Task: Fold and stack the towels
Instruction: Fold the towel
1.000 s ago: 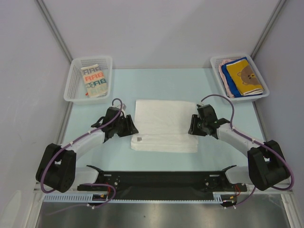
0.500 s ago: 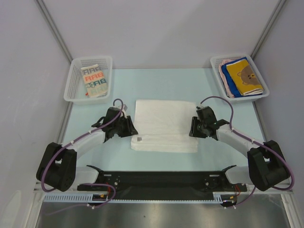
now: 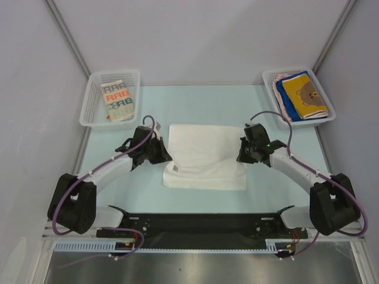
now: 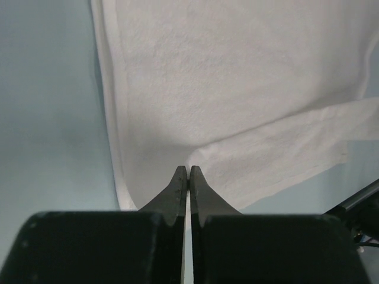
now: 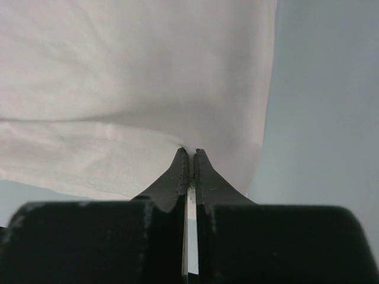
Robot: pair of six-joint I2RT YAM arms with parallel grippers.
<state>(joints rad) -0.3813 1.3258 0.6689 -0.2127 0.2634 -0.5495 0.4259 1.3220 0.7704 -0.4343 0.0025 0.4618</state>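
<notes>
A plain white towel (image 3: 204, 157) lies spread in the middle of the table, with its near part folded over. My left gripper (image 3: 161, 155) is shut on the towel's left edge, and the cloth (image 4: 237, 89) bunches up at the pinched tips (image 4: 188, 172). On the opposite side my right gripper (image 3: 241, 155) is shut on the right edge, where the towel (image 5: 118, 77) puckers at its tips (image 5: 189, 155). Other towels sit in baskets: a cream one with lettering (image 3: 116, 99) at far left, and a yellow-orange bear towel (image 3: 305, 94) on a blue one (image 3: 284, 102) at far right.
A white mesh basket (image 3: 89, 121) stands at the far left corner and another (image 3: 267, 74) at the far right. Light blue tabletop (image 3: 201, 97) lies bare beyond the white towel. Grey walls close in the sides and back.
Both grippers have closed on the white towel's side edges and shifted slightly away from the near edge. The towel's sides are now drawn up at the pinch points.
</notes>
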